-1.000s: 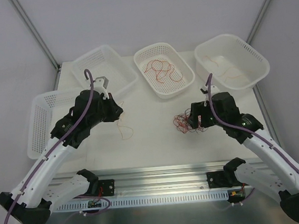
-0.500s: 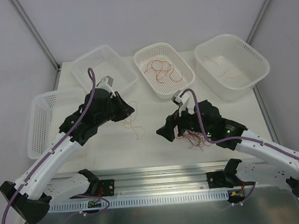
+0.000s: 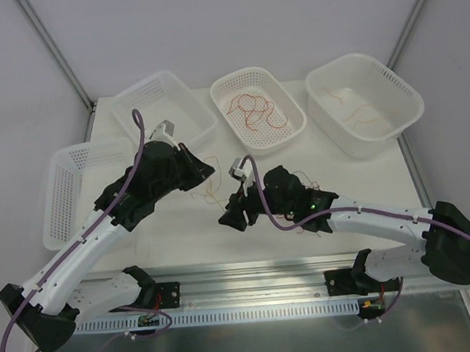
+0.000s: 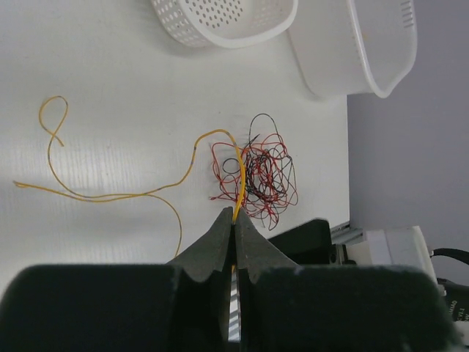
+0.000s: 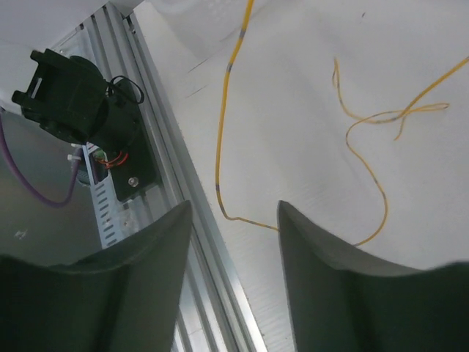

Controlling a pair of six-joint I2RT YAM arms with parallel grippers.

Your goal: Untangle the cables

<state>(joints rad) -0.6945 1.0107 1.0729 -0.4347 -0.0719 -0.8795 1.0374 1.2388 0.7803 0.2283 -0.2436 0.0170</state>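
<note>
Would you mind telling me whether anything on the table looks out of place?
Nothing beyond the job itself: a knot of red and black wires lies on the table, and a yellow wire, pinched in the left gripper, sprawls loose beside it. Nothing looks spilled or damaged.

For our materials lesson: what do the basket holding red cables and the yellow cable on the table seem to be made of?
The basket: probably moulded plastic, white; regular holes pierce its walls. The yellow cable: likely thin wire in plastic insulation; it holds loose curves, with darker bands.
</note>
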